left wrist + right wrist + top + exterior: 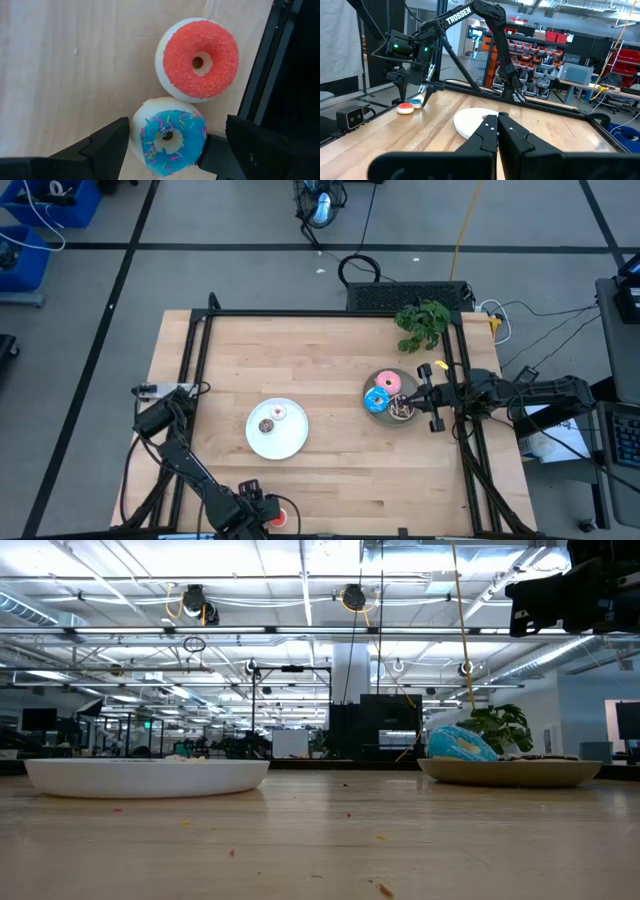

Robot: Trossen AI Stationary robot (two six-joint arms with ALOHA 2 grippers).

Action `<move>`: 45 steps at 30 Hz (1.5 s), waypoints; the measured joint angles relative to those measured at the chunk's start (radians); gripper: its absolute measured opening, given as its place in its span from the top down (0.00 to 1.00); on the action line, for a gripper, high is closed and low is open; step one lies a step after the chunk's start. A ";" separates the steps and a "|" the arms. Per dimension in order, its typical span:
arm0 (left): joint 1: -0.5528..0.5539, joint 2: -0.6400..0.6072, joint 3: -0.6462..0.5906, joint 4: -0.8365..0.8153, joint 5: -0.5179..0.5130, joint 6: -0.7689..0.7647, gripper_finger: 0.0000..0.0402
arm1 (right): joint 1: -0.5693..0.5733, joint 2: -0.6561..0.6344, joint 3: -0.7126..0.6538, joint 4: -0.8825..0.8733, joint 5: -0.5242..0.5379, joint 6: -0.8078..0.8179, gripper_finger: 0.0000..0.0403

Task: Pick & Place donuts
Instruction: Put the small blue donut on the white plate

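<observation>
Bright, even overhead lighting; soft shadows

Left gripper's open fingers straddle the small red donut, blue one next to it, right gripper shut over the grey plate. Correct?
Not quite: the left gripper has its open fingers either side of the small blue donut, not the red donut, which lies beside it; the left wrist view shows this. The rest holds: the right gripper is shut over the grey plate.

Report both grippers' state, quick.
Left gripper: jaws open, straddling the tiny blue donut, not closed on it.
Right gripper: jaws shut, holding nothing, by the grey plate.
</observation>
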 joint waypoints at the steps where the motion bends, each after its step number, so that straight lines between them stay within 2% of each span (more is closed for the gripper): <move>1: 0.000 0.000 -0.005 0.005 0.001 0.002 0.18 | 0.000 0.000 0.000 0.000 0.000 0.000 1.00; 7: 0.000 0.000 -0.011 0.006 0.018 0.007 0.19 | 0.000 0.000 0.000 0.000 0.000 0.000 1.00; 10: 0.000 0.000 -0.011 0.004 0.019 0.013 0.22 | 0.000 0.000 0.000 0.000 0.000 0.000 1.00; 22: 0.000 -0.001 -0.011 -0.021 0.034 0.021 0.53 | 0.000 0.000 0.000 0.000 0.000 0.000 1.00; 29: 0.001 -0.002 -0.011 -0.022 0.042 -0.015 0.65 | 0.000 0.000 0.000 0.000 0.000 0.000 1.00; 38: 0.019 -0.019 -0.007 -0.074 0.095 -0.025 0.67 | 0.000 0.000 0.000 0.000 0.000 0.000 1.00; 45: 0.051 -0.131 -0.006 -0.151 0.066 0.014 0.67 | 0.000 0.000 0.000 0.001 0.000 0.000 1.00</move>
